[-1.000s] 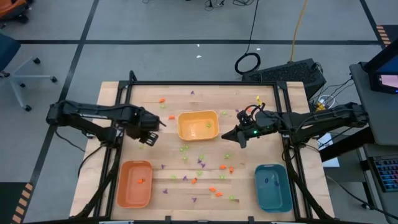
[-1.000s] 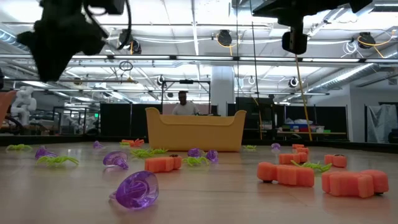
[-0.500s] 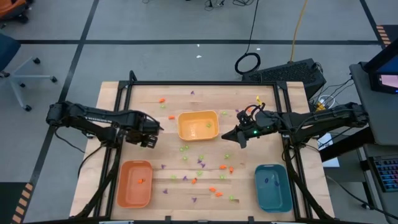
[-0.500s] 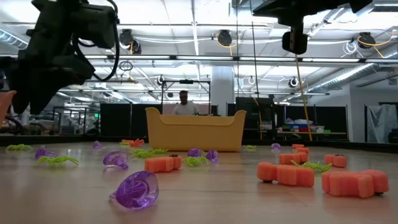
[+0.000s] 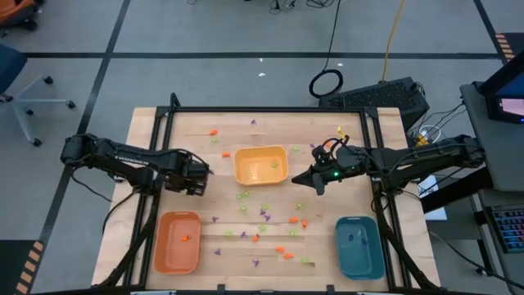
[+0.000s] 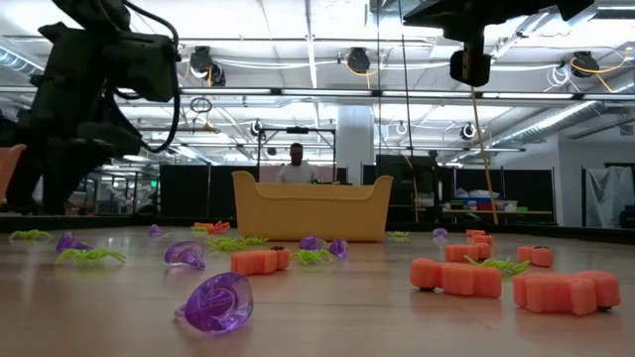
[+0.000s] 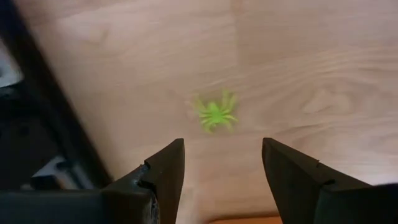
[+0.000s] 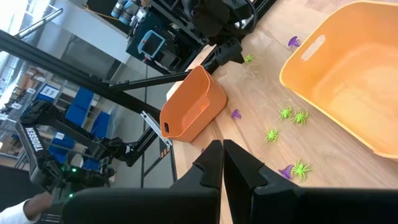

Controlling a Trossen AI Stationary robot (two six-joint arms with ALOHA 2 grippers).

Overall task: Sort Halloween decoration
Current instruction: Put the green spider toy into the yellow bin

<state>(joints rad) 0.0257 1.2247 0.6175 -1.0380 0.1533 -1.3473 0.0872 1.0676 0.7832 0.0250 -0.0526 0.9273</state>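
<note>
Change: left gripper (image 7: 222,163) has moved down toward the table and spread its jaws wider.
Left gripper: parted, empty, above green spider (image 7: 216,114) on table (image 5: 188,131).
Decorations (image 5: 264,226): scattered between near trays and yellow tray (image 5: 261,165).
Right gripper (image 5: 316,182): closed, empty, right of yellow tray.

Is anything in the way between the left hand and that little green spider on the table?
Nothing visible is. The left hand hangs open over bare wood, and the green spider lies just ahead of its fingers, with only table between them.
</note>
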